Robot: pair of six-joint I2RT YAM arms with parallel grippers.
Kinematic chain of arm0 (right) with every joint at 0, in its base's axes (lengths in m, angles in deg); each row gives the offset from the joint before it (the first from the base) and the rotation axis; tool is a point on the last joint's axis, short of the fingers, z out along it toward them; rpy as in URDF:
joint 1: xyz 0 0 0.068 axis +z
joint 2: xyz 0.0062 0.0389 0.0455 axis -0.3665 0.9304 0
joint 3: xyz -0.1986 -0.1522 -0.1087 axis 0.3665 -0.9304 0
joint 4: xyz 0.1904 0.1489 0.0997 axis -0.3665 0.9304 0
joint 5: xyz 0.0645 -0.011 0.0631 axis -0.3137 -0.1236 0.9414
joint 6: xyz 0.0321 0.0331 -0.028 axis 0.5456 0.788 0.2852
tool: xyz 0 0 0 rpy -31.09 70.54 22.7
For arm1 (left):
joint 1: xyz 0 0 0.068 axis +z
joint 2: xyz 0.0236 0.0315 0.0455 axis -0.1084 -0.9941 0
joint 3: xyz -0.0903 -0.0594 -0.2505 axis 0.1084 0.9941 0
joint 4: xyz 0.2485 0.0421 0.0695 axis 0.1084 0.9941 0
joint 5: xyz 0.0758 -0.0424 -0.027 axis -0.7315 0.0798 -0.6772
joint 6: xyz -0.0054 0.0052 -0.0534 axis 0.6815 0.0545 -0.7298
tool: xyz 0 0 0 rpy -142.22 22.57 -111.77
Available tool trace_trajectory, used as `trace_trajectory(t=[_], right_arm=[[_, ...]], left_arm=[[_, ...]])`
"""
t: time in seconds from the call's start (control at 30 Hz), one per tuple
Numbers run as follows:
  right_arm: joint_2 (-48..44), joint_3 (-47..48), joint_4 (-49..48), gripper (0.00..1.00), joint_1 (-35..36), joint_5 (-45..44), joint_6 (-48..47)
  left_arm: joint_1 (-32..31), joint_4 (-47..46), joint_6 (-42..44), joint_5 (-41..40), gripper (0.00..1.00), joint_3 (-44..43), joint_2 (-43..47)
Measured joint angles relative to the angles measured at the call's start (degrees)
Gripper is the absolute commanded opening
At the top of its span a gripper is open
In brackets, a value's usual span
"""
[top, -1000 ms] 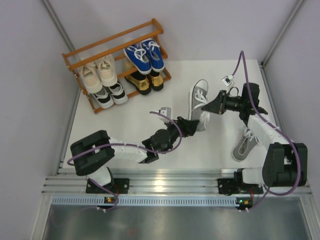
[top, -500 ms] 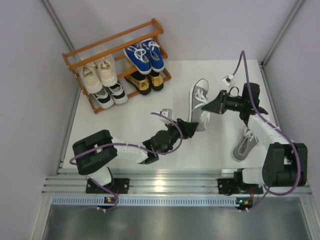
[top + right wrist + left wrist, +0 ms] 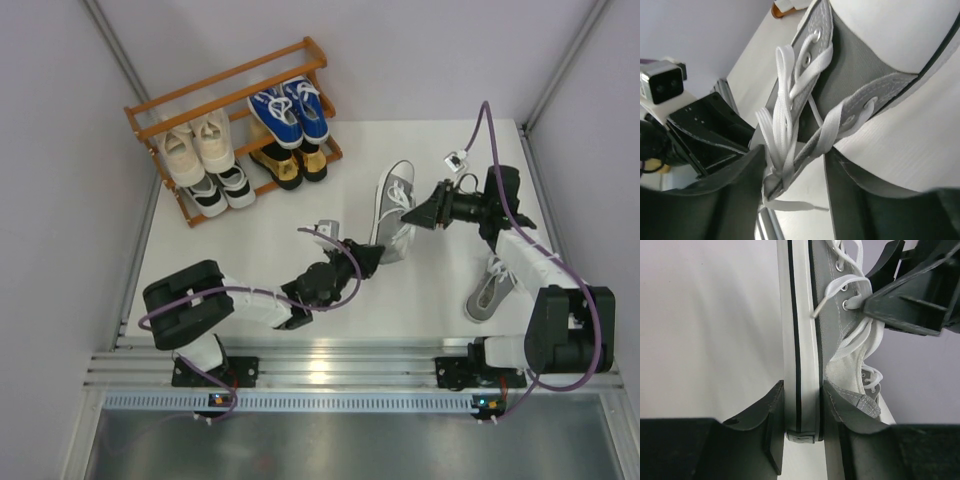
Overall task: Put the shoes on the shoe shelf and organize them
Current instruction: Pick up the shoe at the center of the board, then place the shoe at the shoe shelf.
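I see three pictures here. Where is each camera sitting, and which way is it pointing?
Top external: fixed high behind the robot, looking down at the table, shoe shelf and a grey sneaker; left arm and right arm show whole.
Left wrist: on the left arm, looking along the left gripper, whose fingers flank the sneaker's sole.
Right wrist: on the right arm, looking past the right gripper at the sneaker's laces.
Shared: all three show that sneaker; each wrist view also catches the other gripper.

Bare white tabletop (image 3: 265, 215) lies open between the orange-brown slatted wooden shelf (image 3: 312, 48) and the grey canvas sneaker (image 3: 395, 200) mid-table. A second grey sneaker (image 3: 488, 288) narrows the right side.
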Motion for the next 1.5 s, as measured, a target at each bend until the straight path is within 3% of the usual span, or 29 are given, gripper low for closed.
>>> trace_trajectory(t=[0.13,0.27,0.47,0.63,0.77,0.97,1.13,1.33,1.5], right_arm=[[-1.3,0.2,1.9,0.99,0.0,0.3,-4.0],[-4.5,0.9,5.4,0.99,-0.9,0.3,-8.4],[-9.5,1.3,7.3,1.0,-8.9,1.2,-11.5],[-9.7,1.2,7.5,0.99,-12.5,1.3,-12.1],[-10.0,1.2,7.5,0.99,-12.8,1.3,-12.3],[-10.0,1.2,7.6,0.99,-12.8,1.3,-12.8],[-10.0,1.2,7.9,1.0,-12.9,1.3,-13.6],[-10.0,1.2,8.3,0.99,-13.1,1.3,-13.9],[-10.0,1.2,8.6,0.99,-13.3,1.3,-14.2]], left_arm=[[0.5,2.1,0.0,0.6,0.0,2.9,3.4],[1.2,5.2,0.1,0.8,0.0,5.3,9.0],[4.6,11.8,-0.2,0.7,0.0,7.4,21.7],[12.6,22.9,-0.5,3.5,0.0,5.4,32.9],[23.2,32.1,-1.3,8.3,0.0,-0.4,37.2],[46.3,38.4,-9.5,22.8,0.0,-10.9,35.6],[60.8,38.9,-16.4,32.7,0.0,-16.9,30.1],[73.0,40.8,-22.8,41.5,0.0,-24.3,22.1],[79.4,40.3,-28.0,46.3,0.0,-29.5,13.9]])
